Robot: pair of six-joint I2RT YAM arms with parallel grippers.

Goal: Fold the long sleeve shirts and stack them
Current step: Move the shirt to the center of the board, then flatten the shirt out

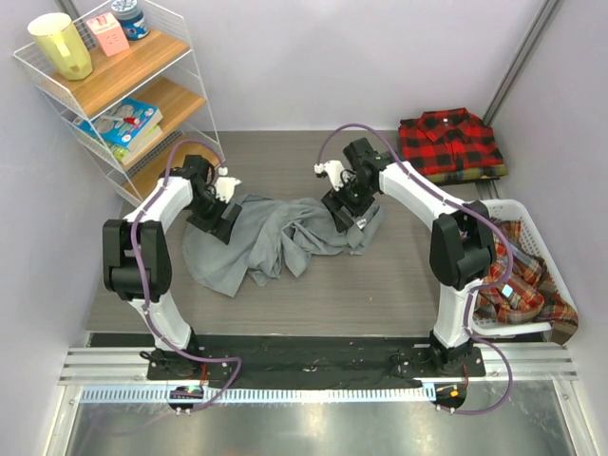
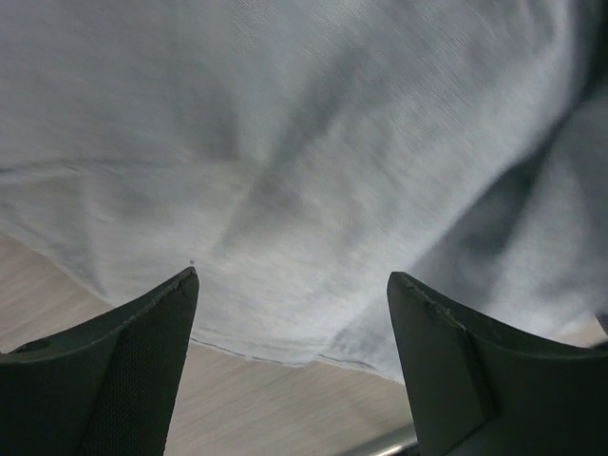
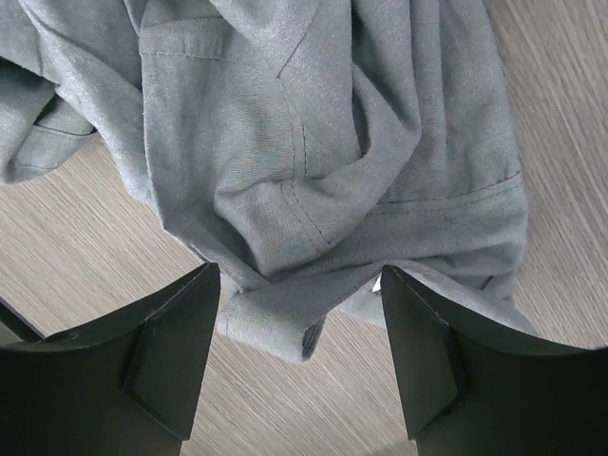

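The plain grey shirt [image 1: 275,239] lies crumpled in the middle of the table. My left gripper [image 1: 218,220] is open over its left edge; the left wrist view shows the grey cloth [image 2: 313,171] and its hem between the open fingers. My right gripper [image 1: 349,217] is open over the shirt's right end; the right wrist view shows a bunched grey fold [image 3: 313,199] with a cuff corner lying between the fingers. A red-and-black checked shirt [image 1: 448,141] lies folded at the back right. Plaid shirts [image 1: 518,275] fill the white basket [image 1: 532,223] on the right.
A white wire shelf [image 1: 128,85] with a yellow jug, a pink box, a jar and books stands at the back left. The checked shirt lies on top of another folded plaid garment [image 1: 470,174]. Walls close in on the left, back and right.
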